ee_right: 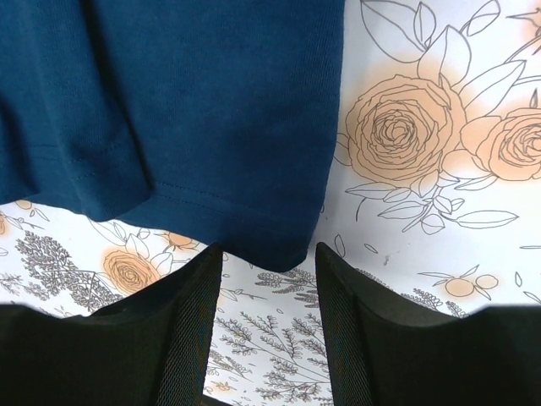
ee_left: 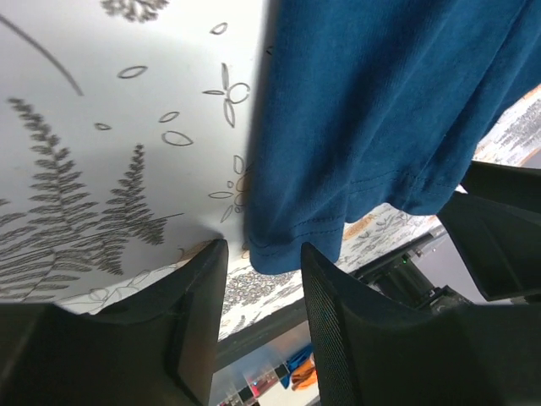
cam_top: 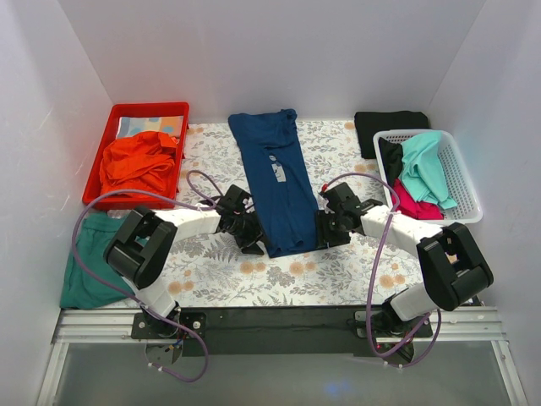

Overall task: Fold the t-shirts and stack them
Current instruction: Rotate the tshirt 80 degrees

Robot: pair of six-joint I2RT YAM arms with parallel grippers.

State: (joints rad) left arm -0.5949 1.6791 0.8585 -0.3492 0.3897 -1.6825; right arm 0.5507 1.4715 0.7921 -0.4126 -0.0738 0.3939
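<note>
The navy blue t-shirt (cam_top: 276, 178) lies folded lengthwise in a long strip down the middle of the floral table, a small white mark on it. My left gripper (cam_top: 251, 239) sits at its near left corner; in the left wrist view my gripper (ee_left: 264, 258) is open with the hem corner (ee_left: 287, 245) just in front of the jaws. My right gripper (cam_top: 325, 230) sits at the near right corner; in the right wrist view my gripper (ee_right: 269, 262) is open with the hem (ee_right: 254, 228) just ahead of the jaws. Neither holds cloth.
A red bin (cam_top: 106, 161) at the back left holds orange cloth (cam_top: 135, 161). A white basket (cam_top: 461, 182) at the right holds turquoise (cam_top: 427, 169), red-pink and black shirts. A black shirt (cam_top: 385, 127) lies behind it. A teal cloth (cam_top: 89, 271) lies at the near left.
</note>
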